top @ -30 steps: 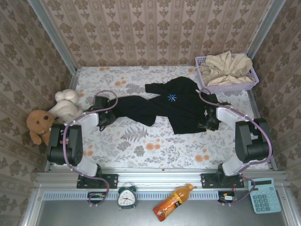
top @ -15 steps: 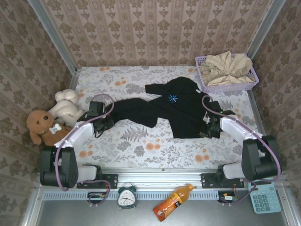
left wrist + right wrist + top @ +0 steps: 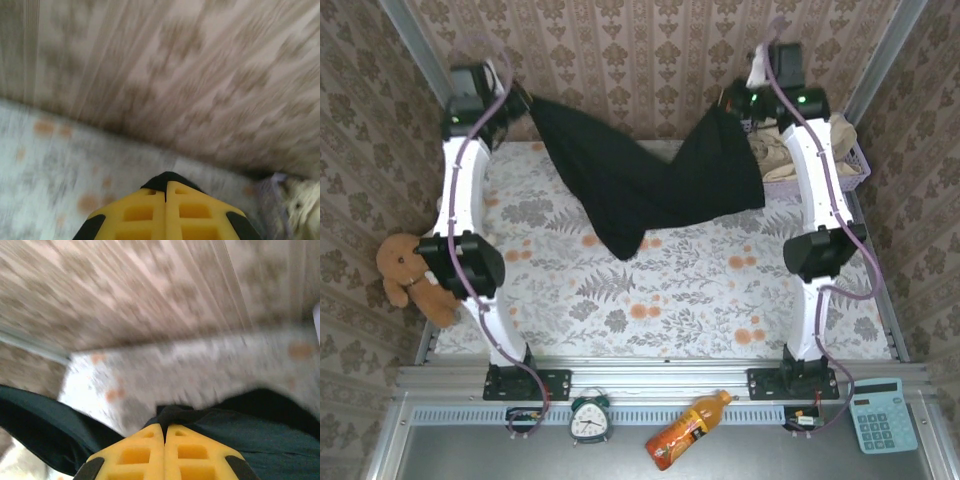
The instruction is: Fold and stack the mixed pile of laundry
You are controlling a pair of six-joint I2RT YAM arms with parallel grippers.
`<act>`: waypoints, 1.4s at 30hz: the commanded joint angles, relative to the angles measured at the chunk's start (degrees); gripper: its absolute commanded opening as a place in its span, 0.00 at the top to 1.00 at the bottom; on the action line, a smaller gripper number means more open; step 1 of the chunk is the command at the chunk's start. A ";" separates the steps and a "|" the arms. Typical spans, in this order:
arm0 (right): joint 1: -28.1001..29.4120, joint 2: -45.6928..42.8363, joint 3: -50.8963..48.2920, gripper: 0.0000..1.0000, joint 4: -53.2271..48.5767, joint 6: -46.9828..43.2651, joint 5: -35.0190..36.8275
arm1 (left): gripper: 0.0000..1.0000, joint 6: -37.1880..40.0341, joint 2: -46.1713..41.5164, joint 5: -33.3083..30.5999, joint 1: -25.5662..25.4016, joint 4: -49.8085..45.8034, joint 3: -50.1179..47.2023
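The black T-shirt (image 3: 630, 190) hangs in the air above the flowered table (image 3: 670, 300), stretched between both raised arms and sagging to a point in the middle. My left gripper (image 3: 516, 100) is shut on its left end, high at the back left. My right gripper (image 3: 735, 100) is shut on its right end, high at the back right. In the left wrist view the yellow fingers (image 3: 145, 210) pinch a black fold (image 3: 167, 179). The right wrist view has the shirt (image 3: 260, 425) running out from the shut gripper (image 3: 164, 427). The beige garment (image 3: 840, 132) lies in the basket.
The lavender basket (image 3: 858, 160) stands at the back right corner, partly behind the right arm. A brown plush toy (image 3: 405, 270) sits at the left edge. An alarm clock (image 3: 589, 418), an orange bottle (image 3: 688, 428) and a calculator (image 3: 880, 415) lie on the near ledge.
Both arms have swung up from the table to high at the back, lifting the black T-shirt off the surface. The right gripper has shut on its right end.
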 commanded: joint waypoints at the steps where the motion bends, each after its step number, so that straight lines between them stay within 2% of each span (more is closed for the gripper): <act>1: -4.45 -2.91 17.63 1.00 -2.88 5.56 -8.08 | 1.00 1.12 1.94 5.59 1.87 -13.90 23.03; 3: -7.73 -15.74 -3.47 1.00 14.33 11.75 -14.54 | 1.00 1.38 -0.42 4.17 2.70 -13.52 29.25; 5: -9.33 -26.12 -18.85 1.00 27.31 13.01 -16.70 | 1.00 1.28 -6.78 3.19 3.95 -8.35 24.30; 10: -9.80 -40.69 -31.37 1.00 24.72 3.66 -11.29 | 1.00 -0.30 -27.71 -0.75 6.92 11.11 -6.58; 15: -10.64 -47.99 -42.59 1.00 24.72 3.47 -12.11 | 1.00 -3.00 -39.82 0.52 7.20 18.76 -30.09; 19: -10.73 -49.21 -43.53 1.00 24.72 4.26 -14.82 | 1.00 -3.03 -42.99 0.74 7.16 19.24 -37.27; 23: -10.73 -47.73 -40.42 1.00 24.72 6.00 -16.86 | 1.00 -3.01 -40.39 2.41 7.17 18.10 -33.68; 27: -10.73 -46.19 -42.77 1.00 24.72 7.32 -16.44 | 1.00 -3.64 -38.03 3.17 7.01 19.07 -34.05; 29: -10.73 -45.75 -47.66 1.00 24.86 8.36 -18.41 | 1.00 -4.15 -37.58 4.38 6.85 19.58 -37.01; 32: -10.73 -47.37 -61.10 1.00 27.01 9.08 -21.56 | 1.00 -7.03 -39.68 6.50 6.40 23.07 -48.11; 35: -10.73 -48.78 -73.84 1.00 32.53 11.02 -19.58 | 1.00 -8.34 -41.21 4.30 5.17 27.49 -59.09; 38: -10.73 -42.18 -71.02 1.00 31.27 9.93 -18.63 | 1.00 -6.86 -36.03 3.98 5.01 26.04 -57.85; 42: -10.14 -30.81 -60.38 0.98 32.62 11.35 -18.26 | 1.00 -6.12 -24.77 5.51 3.73 24.59 -48.29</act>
